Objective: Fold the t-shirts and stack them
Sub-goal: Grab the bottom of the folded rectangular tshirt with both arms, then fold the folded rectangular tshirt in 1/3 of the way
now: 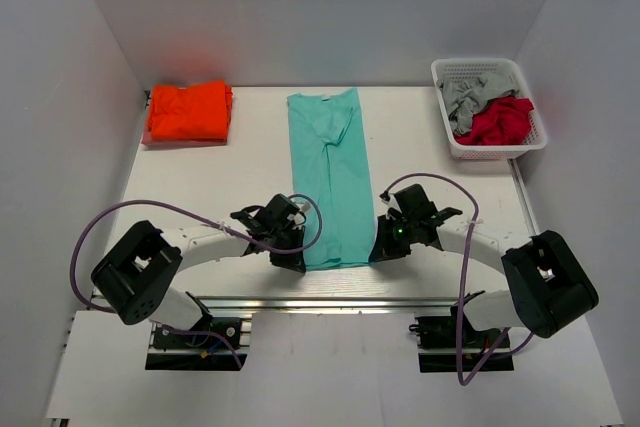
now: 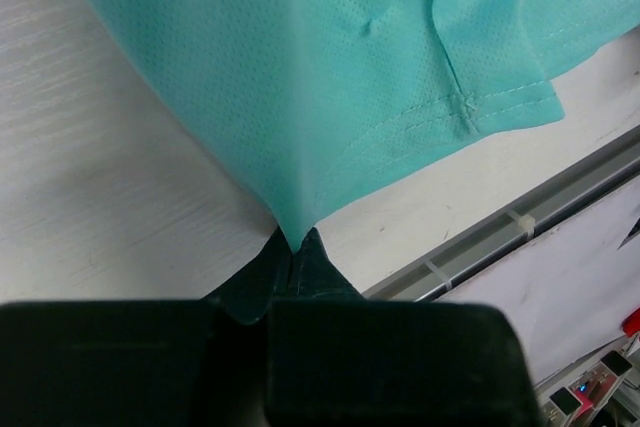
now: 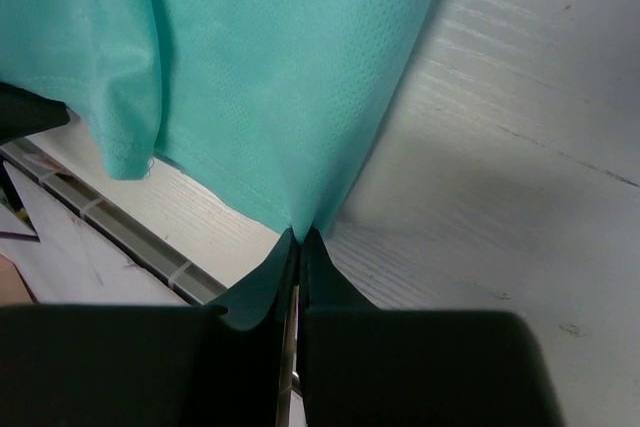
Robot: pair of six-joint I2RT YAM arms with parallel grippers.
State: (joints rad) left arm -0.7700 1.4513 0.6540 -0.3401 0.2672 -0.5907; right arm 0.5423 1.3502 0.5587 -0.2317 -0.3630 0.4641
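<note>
Corners caught: my left claw (image 2: 296, 247) and right claw (image 3: 300, 237) each clamp a near hem corner of the teal shirt (image 1: 330, 177), a long strip mid-way across the counter (image 1: 200, 197). The orange shirt (image 1: 188, 112) sits folded at the far left corner. Crosswise folds and stacking remain, I judge.

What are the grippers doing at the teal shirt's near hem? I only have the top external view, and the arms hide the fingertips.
Observer: The left wrist view shows the left gripper shut, pinching a corner of the teal shirt.
Operator: And the right?
Observer: The right gripper is shut too, with teal cloth clamped right at its tips.
Operator: Is the cloth slack there?
Observer: No, in both wrist views it draws to a point at the pinch.
</note>
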